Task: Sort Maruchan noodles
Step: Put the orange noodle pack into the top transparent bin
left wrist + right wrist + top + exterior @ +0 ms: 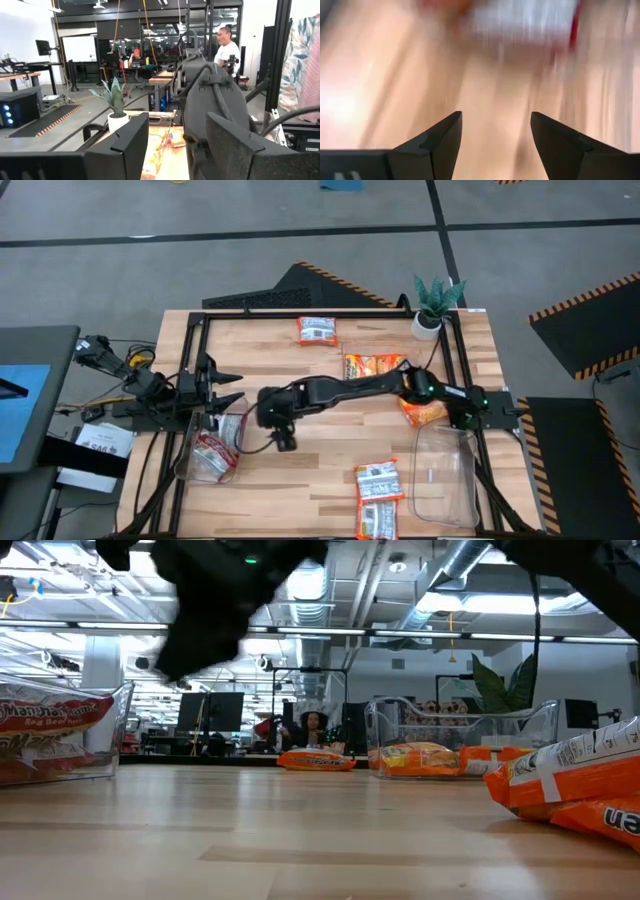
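Observation:
Several Maruchan packets lie flat on the table. A white and orange one (pixel 317 330) is near the far edge and orange ones (pixel 375 365) are at the middle. Another orange one (pixel 425 413) sits under my right arm, and two white and red ones (pixel 378 480) lie near the near edge. More red and white packets (pixel 212 452) (pixel 55 725) lie in the left clear bin. My right gripper (pixel 285 438) (pixel 495 132) reaches across to just right of that bin, open, above bare wood. My left gripper (pixel 228 387) (pixel 175 150) waits at the table's left side above that bin, open.
An empty clear bin (pixel 445 475) stands at the table's near right. A small potted plant (pixel 435 305) is at the far right corner. A black frame (pixel 300 313) borders the table. People sit and stand in the room beyond. Bare wood lies between the bins.

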